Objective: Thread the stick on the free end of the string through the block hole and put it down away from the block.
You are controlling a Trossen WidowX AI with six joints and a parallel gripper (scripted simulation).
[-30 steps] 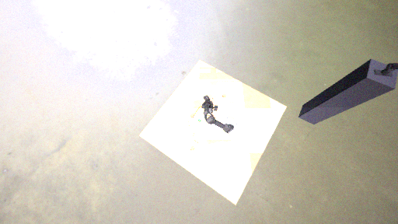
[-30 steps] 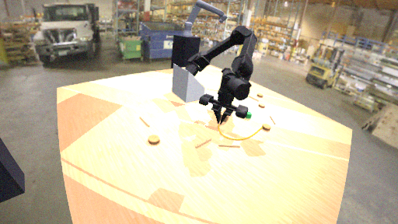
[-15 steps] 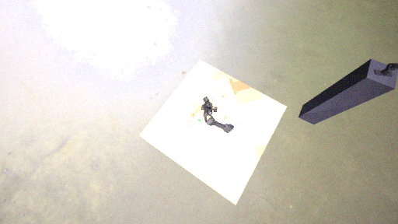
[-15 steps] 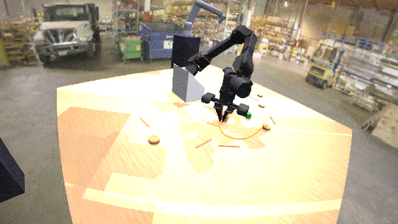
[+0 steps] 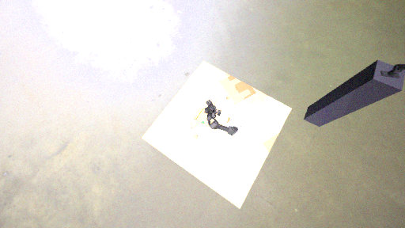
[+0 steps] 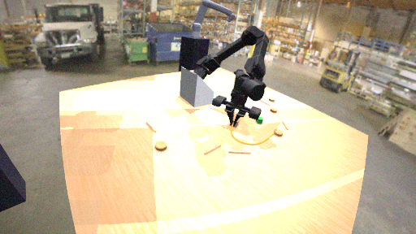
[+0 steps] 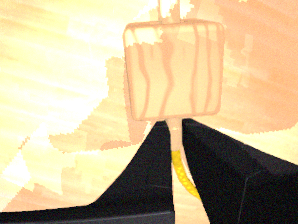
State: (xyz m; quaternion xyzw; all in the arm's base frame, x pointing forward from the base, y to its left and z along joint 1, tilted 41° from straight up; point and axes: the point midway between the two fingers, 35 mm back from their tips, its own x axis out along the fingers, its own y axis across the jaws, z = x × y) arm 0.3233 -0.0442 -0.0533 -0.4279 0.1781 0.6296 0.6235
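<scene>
The wooden block (image 7: pixel 175 70) fills the upper middle of the wrist view. My gripper (image 7: pixel 173 128) (image 6: pixel 233 124) is shut on the rear end of the string's stick (image 7: pixel 176 137), close against the block's near side. The stick enters this side, and a light rod shows past the far side, in line with it. The yellow string (image 7: pixel 185 177) (image 6: pixel 252 144) leaves the stick's rear end between the fingers and curves to the round wooden button (image 6: pixel 279 132). In the exterior view, the fingers hide most of the block. Its contact with the table is hard to tell.
Loose sticks (image 6: pixel 212 149) (image 6: pixel 240 152) lie in front of the gripper, with another stick (image 6: pixel 150 127) and a button (image 6: pixel 161 145) to the left. A green cube (image 6: pixel 259 120), a stick (image 6: pixel 285 125) and a button (image 6: pixel 273 110) lie to the right. A grey wedge-shaped box (image 6: pixel 196 89) stands behind.
</scene>
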